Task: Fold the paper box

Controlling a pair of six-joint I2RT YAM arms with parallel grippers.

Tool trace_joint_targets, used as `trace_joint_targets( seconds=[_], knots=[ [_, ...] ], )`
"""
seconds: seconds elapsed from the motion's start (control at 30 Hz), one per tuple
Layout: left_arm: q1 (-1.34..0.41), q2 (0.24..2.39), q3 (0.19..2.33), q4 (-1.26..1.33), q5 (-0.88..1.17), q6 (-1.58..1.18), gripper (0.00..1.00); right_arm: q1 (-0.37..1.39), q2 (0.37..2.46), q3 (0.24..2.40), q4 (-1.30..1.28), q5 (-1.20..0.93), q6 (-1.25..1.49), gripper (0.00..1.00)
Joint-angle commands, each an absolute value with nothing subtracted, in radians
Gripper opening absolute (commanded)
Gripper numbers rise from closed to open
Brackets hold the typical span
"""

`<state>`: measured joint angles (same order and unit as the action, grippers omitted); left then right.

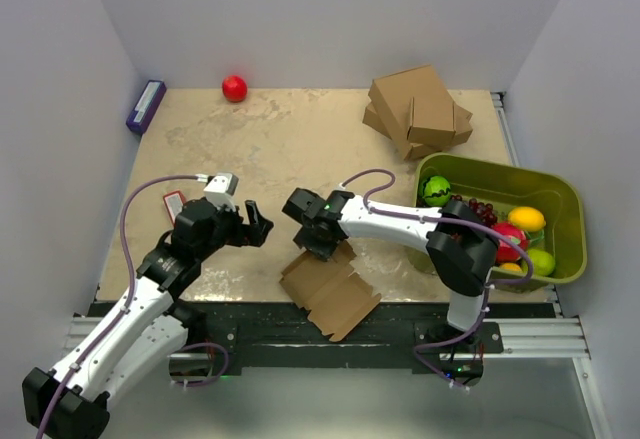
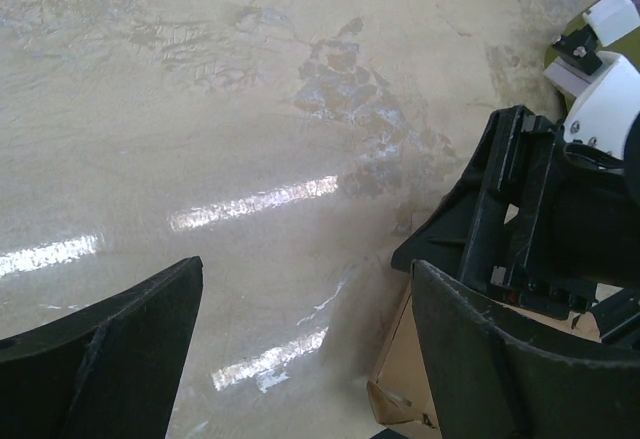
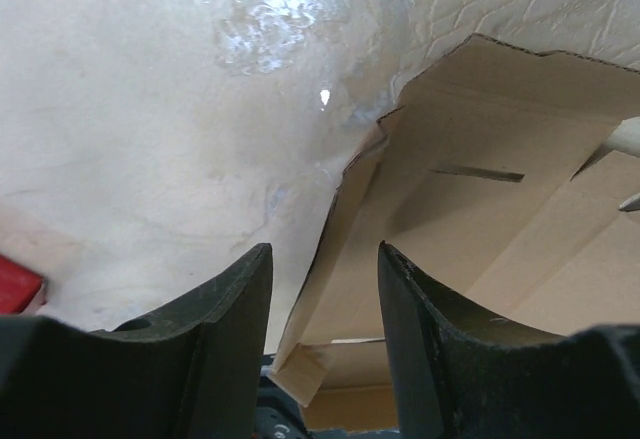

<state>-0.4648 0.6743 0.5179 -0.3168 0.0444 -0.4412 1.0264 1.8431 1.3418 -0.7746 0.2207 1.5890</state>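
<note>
Straddling an upturned edge of the paper box (image 3: 480, 209), the right end effector (image 3: 322, 259) has its fingers partly apart, with the cardboard rim in the gap; no clamp on it shows yet. The sheet spreads from there to that end effector's right and toward the robot. It lies at the near edge of the tabletop (image 1: 280, 139), one corner hanging over the front, its long axis seemingly slanting from far left to near right. The left end effector (image 2: 308, 267) is spread wide over bare tabletop with nothing between its fingers, up in the air and clear of the sheet's left edge, so the right arm is the nearer one for the next crease. Counted: one flat die-cut sheet, about three ready-made cardboard boxes (image 1: 420, 109) stacked at the far right, one red ball (image 1: 234, 88), one green bin (image 1: 570, 229) of fruit.
</note>
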Motion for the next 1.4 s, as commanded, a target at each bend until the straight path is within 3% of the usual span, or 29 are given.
trace_joint_targets(
  seconds=[0.0,0.3,0.5,0.67,1.03,1.37],
  knots=[
    [-0.460,0.663,0.546,-0.308,0.041,-0.420,0.89,1.025,1.861,1.379,-0.818,0.232,1.595,0.45],
    [-0.460,0.652,0.549,-0.321,0.006,-0.420,0.89,1.023,1.826,1.381,-0.781,0.248,1.562,0.00],
    [-0.460,0.615,0.549,-0.316,0.003,-0.413,0.89,1.023,1.720,1.342,-0.654,0.337,1.565,0.00],
    [-0.460,0.624,0.542,-0.275,-0.031,-0.403,0.86,1.006,1.632,1.259,-0.378,0.440,1.548,0.00],
    [-0.462,0.681,0.436,-0.063,-0.081,-0.420,0.82,0.931,1.647,1.118,0.098,0.451,1.413,0.00],
    [-0.462,0.624,0.338,-0.054,-0.160,-0.468,0.79,0.873,1.707,0.934,0.442,0.370,1.365,0.00]
  ],
)
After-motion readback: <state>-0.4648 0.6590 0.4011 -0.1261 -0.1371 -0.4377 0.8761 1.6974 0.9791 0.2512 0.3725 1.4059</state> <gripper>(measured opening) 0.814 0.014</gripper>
